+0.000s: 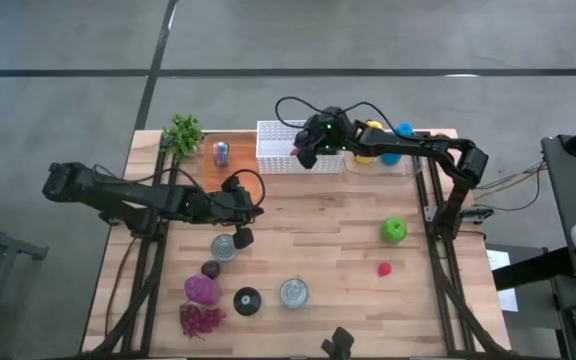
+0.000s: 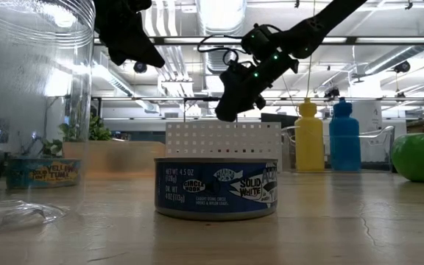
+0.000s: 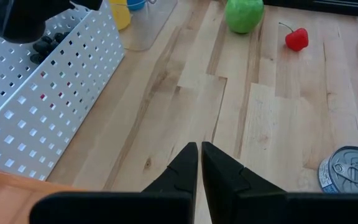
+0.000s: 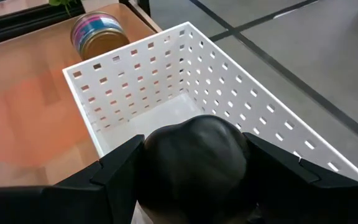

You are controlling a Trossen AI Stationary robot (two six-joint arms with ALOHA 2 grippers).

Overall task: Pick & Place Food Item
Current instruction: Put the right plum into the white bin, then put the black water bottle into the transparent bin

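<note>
Right gripper (image 4: 194,180) holding a dark rounded food item (image 4: 194,158) above the white perforated basket (image 4: 222,81)
Its fingers sit spread around the item, pressing it from both sides; the left gripper (image 3: 199,163) hangs above the wooden table (image 3: 278,118) mid-board, fingers clenched together on nothing

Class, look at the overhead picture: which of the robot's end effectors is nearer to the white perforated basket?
Right. The right end effector hangs over the white perforated basket, holding a dark item; the left end effector is shut, out over the table.
</note>
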